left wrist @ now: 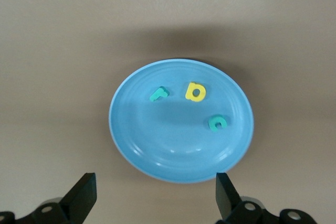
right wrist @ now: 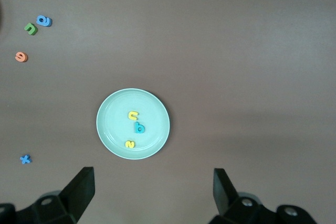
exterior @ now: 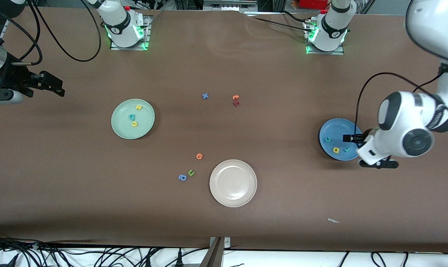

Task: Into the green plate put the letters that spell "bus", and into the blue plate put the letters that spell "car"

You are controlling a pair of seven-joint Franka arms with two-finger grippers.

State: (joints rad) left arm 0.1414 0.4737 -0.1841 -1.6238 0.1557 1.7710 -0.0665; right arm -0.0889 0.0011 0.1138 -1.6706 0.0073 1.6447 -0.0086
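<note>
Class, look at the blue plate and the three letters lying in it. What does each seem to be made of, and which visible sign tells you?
Blue plate: probably glazed ceramic or hard plastic; glossy, with light glints along its raised rim.
Letters, a teal r, a yellow a and a teal c: likely foam; matte, thick, flat-cut edges.

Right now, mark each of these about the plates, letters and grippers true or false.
1. The blue plate holds three letters. True: a teal c, a yellow a and a teal r.
2. The cream-white plate holds the olive-green u. False: that u lies on the table beside a blue a.
3. The left gripper grips a letter. False: it is open over the blue plate's edge, holding nothing.
4. The green plate holds a teal b, a yellow u and a yellow z. True.
5. The right gripper is shut. False: it is open, up over bare table at the right arm's end.
</note>
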